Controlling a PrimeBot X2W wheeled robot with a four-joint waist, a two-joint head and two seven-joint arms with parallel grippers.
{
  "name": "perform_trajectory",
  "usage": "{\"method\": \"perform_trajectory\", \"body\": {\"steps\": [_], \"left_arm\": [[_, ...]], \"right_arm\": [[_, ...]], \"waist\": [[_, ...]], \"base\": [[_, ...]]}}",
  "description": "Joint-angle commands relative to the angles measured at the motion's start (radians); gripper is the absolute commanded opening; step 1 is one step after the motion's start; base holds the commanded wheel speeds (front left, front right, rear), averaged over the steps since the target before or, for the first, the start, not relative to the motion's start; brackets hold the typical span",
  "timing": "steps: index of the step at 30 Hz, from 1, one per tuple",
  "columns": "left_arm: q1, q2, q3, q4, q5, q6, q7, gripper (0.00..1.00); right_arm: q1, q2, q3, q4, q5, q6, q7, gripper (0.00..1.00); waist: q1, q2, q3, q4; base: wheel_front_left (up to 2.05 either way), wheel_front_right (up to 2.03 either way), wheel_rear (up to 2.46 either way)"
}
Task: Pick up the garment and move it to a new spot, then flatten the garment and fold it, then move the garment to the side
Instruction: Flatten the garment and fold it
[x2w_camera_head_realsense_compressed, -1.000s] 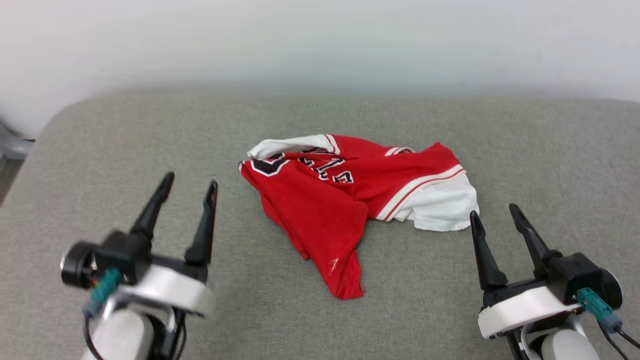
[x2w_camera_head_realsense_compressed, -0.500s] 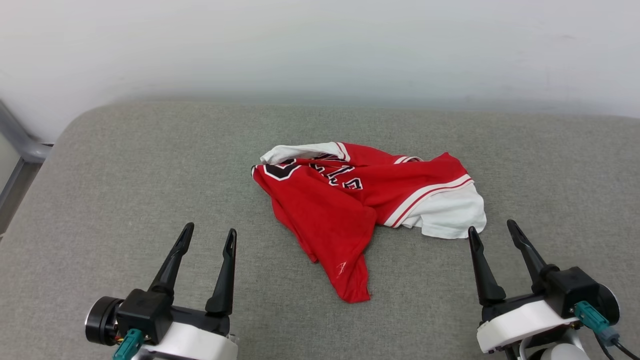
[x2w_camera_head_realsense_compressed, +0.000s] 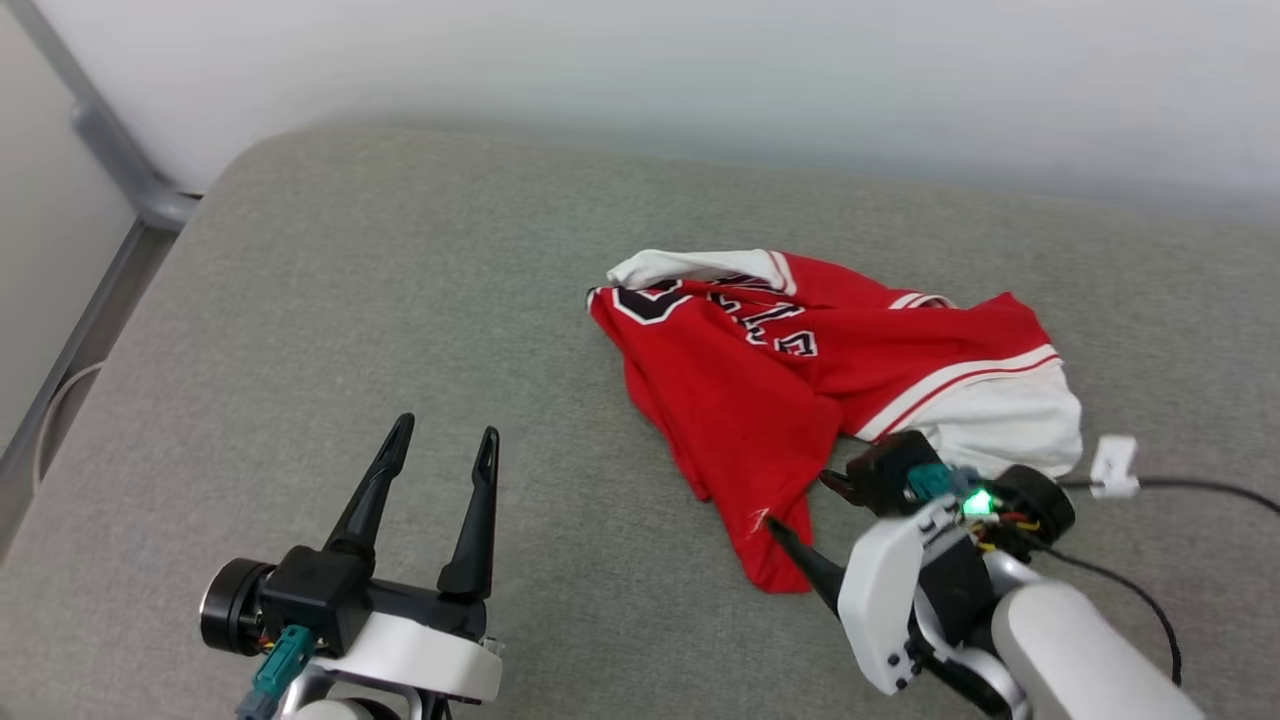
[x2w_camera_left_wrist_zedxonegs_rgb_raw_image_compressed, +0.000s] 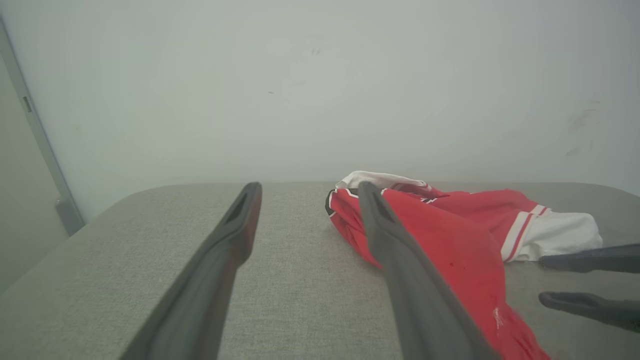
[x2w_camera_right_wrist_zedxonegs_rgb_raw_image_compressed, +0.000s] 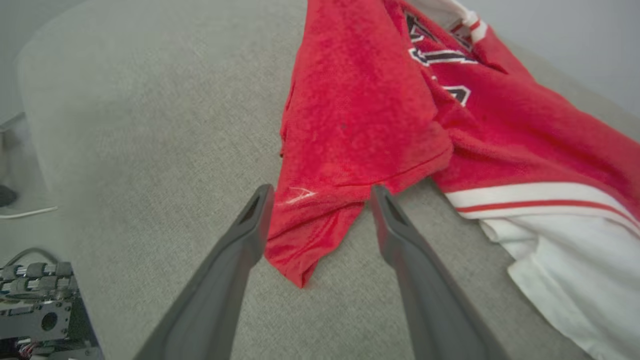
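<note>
The garment (x2w_camera_head_realsense_compressed: 800, 370), crumpled on the grey surface (x2w_camera_head_realsense_compressed: 350, 300), looks light, soft and floppy, best pinched at its near red corner, which the released right hand (x2w_camera_right_wrist_zedxonegs_rgb_raw_image_compressed: 321, 190) flanks; the left hand (x2w_camera_head_realsense_compressed: 447, 428) hovers released, apart.

We find the garment (x2w_camera_head_realsense_compressed: 800, 390) lying on the cushion (x2w_camera_head_realsense_compressed: 350, 300), with the wall (x2w_camera_head_realsense_compressed: 700, 60) behind it. The left gripper (x2w_camera_head_realsense_compressed: 447, 428) stands well apart to the garment's left. The right gripper (x2w_camera_head_realsense_compressed: 798, 500) is at its near tip (a cable clip (x2w_camera_head_realsense_compressed: 1113, 462) sits just beside its right edge).
</note>
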Motion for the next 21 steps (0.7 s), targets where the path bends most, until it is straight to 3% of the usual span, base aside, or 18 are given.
{"method": "perform_trajectory", "body": {"steps": [1, 6, 10, 21], "left_arm": [[-0.018, -0.004, 0.003, 0.005, 0.005, -0.005, -0.003, 1.0], [-0.035, -0.02, -0.003, 0.014, 0.008, -0.015, -0.003, 1.0], [-0.046, -0.026, -0.008, 0.017, 0.003, -0.019, -0.003, 1.0], [-0.043, -0.036, 0.008, 0.025, 0.003, -0.024, -0.003, 1.0]], "right_arm": [[-0.049, -0.015, 0.035, 0.009, 0.051, -0.001, 0.074, 1.0], [-0.18, -0.065, 0.135, 0.067, 0.138, -0.001, 0.302, 1.0], [-0.241, -0.075, 0.174, 0.139, 0.168, -0.001, 0.408, 1.0], [-0.239, -0.1, 0.283, 0.308, 0.194, -0.001, 0.428, 1.0]], "waist": [[0.0, -0.0001, 0.023, 0.036], [0.0, -0.0001, 0.05, 0.098], [0.0, -0.0001, 0.071, 0.148], [0.0, -0.0001, 0.085, 0.183]], "base": [[0.0, 0.0, 0.0], [0.0, 0.0, 0.0], [0.0, 0.0, 0.0], [0.0, 0.0, 0.0]]}}
